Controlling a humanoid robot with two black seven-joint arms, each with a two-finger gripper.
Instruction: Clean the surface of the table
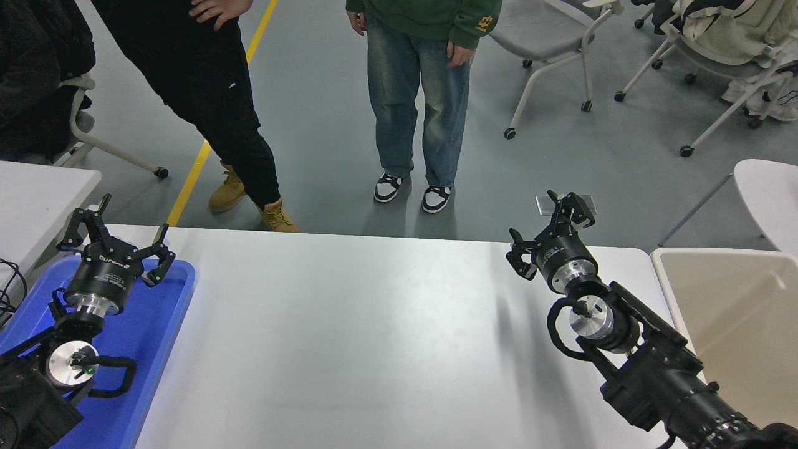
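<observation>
The table surface [374,337] is a wide glossy white top that fills the lower middle of the head view, with nothing lying on it. My right gripper [547,229] hovers open over the table's far right edge, its arm reaching in from the lower right corner. My left gripper [118,234] is parked open above the blue tray [156,324] at the lower left, holding nothing.
A beige bin [729,312] stands against the table's right end. Two people stand at the far side, one in black trousers [212,106], one in blue jeans [414,106]. A smaller white tabletop [37,199] is at far left; wheeled chairs [561,56] stand behind.
</observation>
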